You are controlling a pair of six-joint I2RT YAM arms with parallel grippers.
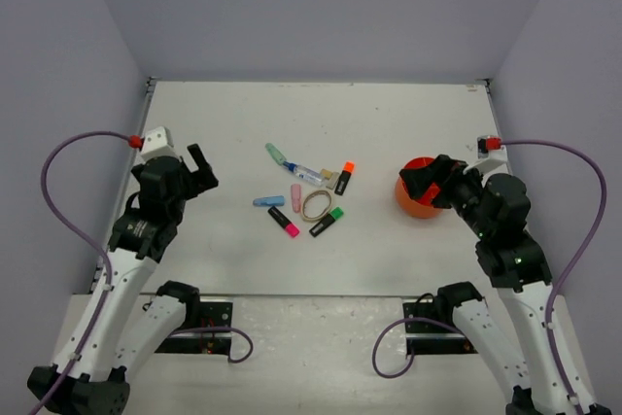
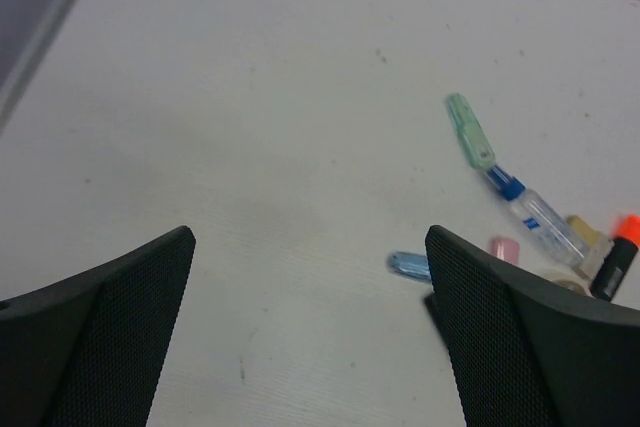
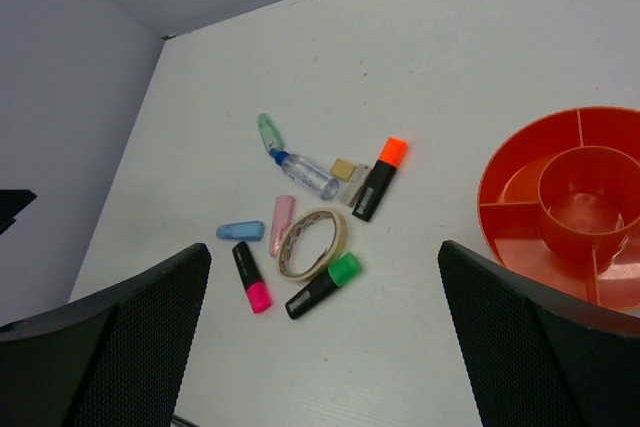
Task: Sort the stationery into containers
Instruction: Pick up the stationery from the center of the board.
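The stationery lies in a loose cluster mid-table: a pastel green highlighter (image 1: 276, 154), a blue-white pen (image 1: 306, 173), a tiny tan block (image 1: 329, 178), a black-orange highlighter (image 1: 345, 177), a pastel pink highlighter (image 1: 295, 197), a pastel blue highlighter (image 1: 268, 201), a black-pink highlighter (image 1: 284, 222), a tan band (image 1: 317, 205) and a black-green highlighter (image 1: 327, 222). The orange divided pot (image 1: 410, 198) stands at the right, empty in the right wrist view (image 3: 560, 197). My left gripper (image 1: 204, 170) is open and empty, left of the cluster. My right gripper (image 1: 425, 185) is open and empty over the pot.
The table (image 1: 233, 114) has grey walls at the back and both sides. The arm bases sit at the near edge, with purple cables looping beside each arm.
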